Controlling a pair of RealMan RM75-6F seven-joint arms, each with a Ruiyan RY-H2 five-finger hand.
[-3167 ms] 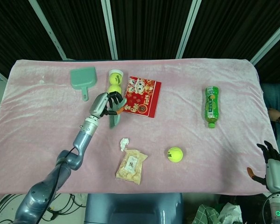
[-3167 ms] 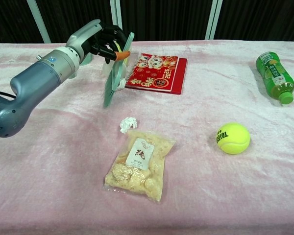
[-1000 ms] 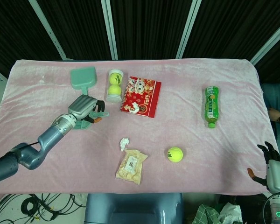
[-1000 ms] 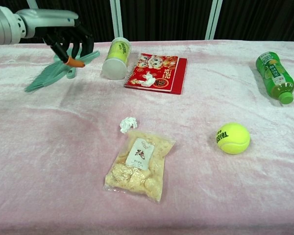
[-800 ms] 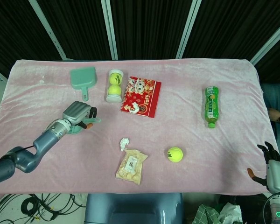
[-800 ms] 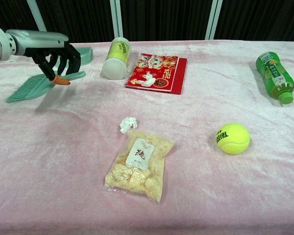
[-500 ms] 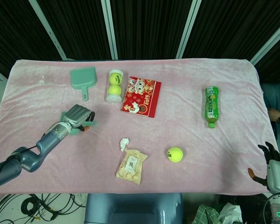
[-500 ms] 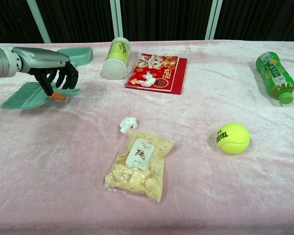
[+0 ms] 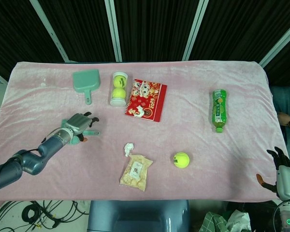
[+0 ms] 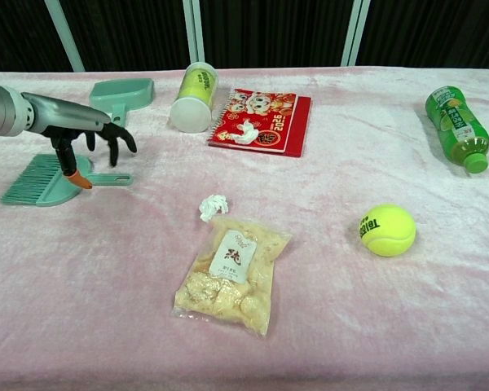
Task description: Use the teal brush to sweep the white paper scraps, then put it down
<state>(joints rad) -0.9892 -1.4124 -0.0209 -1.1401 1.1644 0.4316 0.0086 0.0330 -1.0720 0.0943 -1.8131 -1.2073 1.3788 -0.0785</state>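
Two views are showing the scene. From the head view, the teal brush (image 9: 82, 134) is lying flat on the pink surface (image 9: 193, 96) at about 8 o'clock, mostly hidden beneath the left hand (image 9: 76, 123); only its thin handle is sticking out toward 3 o'clock. That hand is hovering over the brush with fingers spread apart, gripping nothing. The white paper scrap (image 9: 129, 148) is sitting well apart at 6 o'clock, touching the top corner of a snack bag (image 9: 135, 172). The right hand (image 9: 279, 170) is hanging at the 4 o'clock corner, off the surface, fingers apart.

From the chest view, the brush (image 10: 53, 181) is looking clearer: a fan of pale teal bristles pointing toward 9 o'clock, a rounded flat body, and a slim handle pointing toward 3 o'clock. The left hand (image 10: 88, 142) is arching above it, dark fingers splayed, an orange-tipped thumb near the body; whether it is touching is unclear. The crumpled scrap (image 10: 213, 206) is lying near the centre. A matching dustpan (image 10: 124, 95) is resting at 11 o'clock.
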